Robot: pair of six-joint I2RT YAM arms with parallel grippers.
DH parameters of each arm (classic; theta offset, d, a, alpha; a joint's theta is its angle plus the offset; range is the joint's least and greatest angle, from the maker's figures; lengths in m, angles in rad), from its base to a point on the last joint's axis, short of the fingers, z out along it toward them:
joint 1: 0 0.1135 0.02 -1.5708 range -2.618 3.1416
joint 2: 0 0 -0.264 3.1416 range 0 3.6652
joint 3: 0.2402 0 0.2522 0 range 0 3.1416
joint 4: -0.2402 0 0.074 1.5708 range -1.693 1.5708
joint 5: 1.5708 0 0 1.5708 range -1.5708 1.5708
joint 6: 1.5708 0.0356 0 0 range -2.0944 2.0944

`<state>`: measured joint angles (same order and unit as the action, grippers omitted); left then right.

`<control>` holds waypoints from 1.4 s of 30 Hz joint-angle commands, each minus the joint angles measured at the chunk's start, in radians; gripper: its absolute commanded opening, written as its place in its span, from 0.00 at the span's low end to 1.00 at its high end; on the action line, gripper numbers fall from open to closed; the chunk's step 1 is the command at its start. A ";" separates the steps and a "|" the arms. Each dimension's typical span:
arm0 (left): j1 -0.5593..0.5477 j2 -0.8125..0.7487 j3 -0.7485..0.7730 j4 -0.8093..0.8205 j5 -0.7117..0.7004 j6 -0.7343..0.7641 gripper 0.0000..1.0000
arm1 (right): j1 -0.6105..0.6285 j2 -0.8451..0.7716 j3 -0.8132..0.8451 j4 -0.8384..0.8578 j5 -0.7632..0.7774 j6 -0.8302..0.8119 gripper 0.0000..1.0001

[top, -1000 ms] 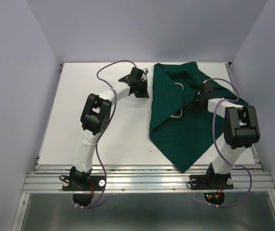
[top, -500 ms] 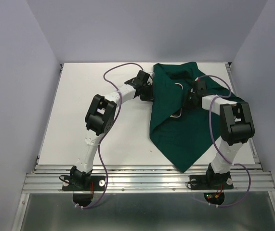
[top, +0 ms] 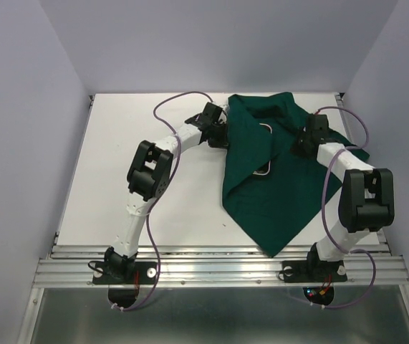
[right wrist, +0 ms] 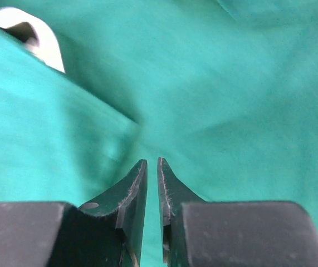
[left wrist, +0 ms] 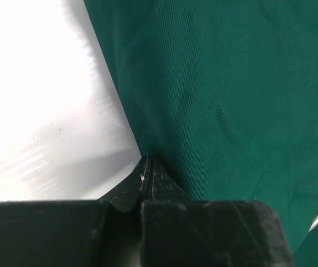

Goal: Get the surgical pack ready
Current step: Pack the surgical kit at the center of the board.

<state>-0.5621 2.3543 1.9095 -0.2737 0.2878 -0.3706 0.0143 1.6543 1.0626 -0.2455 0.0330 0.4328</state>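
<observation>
A white table (top: pixel 118 179) sits between pale lilac walls, and a dark green drape (top: pixel 276 201) is spread over its right half.

The left gripper (left wrist: pixel 148 161) has its 2 fingers pressed together at the drape's left edge. I cannot tell whether any cloth is caught between them. Behind it the forearm slants back to a raised elbow mid-table, then drops to the base at the near edge.

The right gripper (right wrist: pixel 152 162) points down at the drape's far right folds, with only a thin slit between its fingers and nothing in it. Its arm bends sharply at a high elbow near the right wall.

A steel tray (top: pixel 264 172) shows only its rim through a gap in the cloth, between the 2 grippers.
</observation>
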 commanded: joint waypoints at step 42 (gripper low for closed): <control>0.001 -0.222 -0.207 -0.025 -0.240 0.056 0.00 | 0.457 0.510 0.510 -0.037 -0.200 -0.051 0.18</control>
<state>-0.5137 2.2295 1.7363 -0.3573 0.0101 -0.2947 0.3283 2.1098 1.5166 -0.2935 -0.0174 0.3325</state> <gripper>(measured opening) 0.022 0.173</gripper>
